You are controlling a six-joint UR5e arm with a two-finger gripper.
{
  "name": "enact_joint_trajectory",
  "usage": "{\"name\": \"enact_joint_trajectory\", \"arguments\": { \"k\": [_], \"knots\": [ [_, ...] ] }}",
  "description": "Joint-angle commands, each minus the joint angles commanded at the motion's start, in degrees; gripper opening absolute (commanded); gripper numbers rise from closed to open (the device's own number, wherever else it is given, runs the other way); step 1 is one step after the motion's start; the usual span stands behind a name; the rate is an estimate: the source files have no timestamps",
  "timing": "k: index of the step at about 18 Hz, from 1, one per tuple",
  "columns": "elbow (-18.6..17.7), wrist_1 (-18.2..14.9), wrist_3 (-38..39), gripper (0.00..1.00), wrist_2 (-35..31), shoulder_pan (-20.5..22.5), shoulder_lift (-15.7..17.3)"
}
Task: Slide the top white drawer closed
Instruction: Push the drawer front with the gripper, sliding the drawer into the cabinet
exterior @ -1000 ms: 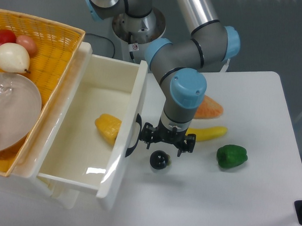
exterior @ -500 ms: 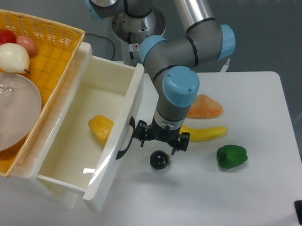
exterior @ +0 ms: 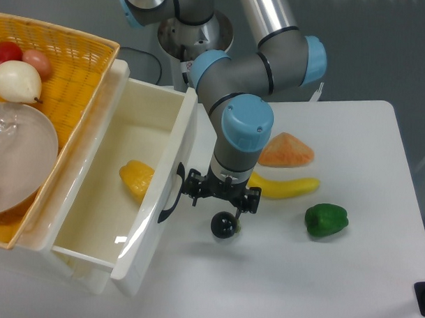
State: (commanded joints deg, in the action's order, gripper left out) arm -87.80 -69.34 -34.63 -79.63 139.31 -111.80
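The top white drawer [exterior: 106, 197] stands partly pulled out at the left. Its flat front panel [exterior: 161, 237] carries a black curved handle [exterior: 171, 193]. A yellow pepper [exterior: 137, 179] lies inside the tray. My gripper [exterior: 223, 200] hangs just right of the front panel at handle height. It is open with nothing between its fingers, and the left finger [exterior: 193, 192] is next to the handle; whether it touches the panel I cannot tell.
A yellow wicker basket [exterior: 76, 63] with fruit and a clear bowl [exterior: 17, 159] sits on top at the left. On the table right of the drawer lie a black ball [exterior: 225, 224], a yellow banana [exterior: 288, 187], an orange wedge [exterior: 286, 152] and a green pepper [exterior: 326, 220].
The gripper has moved left, and the drawer front has slid left with it, so less of the tray sticks out. The yellow pepper inside shifted left with the drawer.
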Motion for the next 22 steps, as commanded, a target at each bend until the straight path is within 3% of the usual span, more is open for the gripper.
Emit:
{"name": "enact_joint_trajectory", "arguments": {
  "k": [22],
  "knots": [
    [0.0,-2.7,0.0,1.00,0.4,-4.1,1.3]
  ]
}}
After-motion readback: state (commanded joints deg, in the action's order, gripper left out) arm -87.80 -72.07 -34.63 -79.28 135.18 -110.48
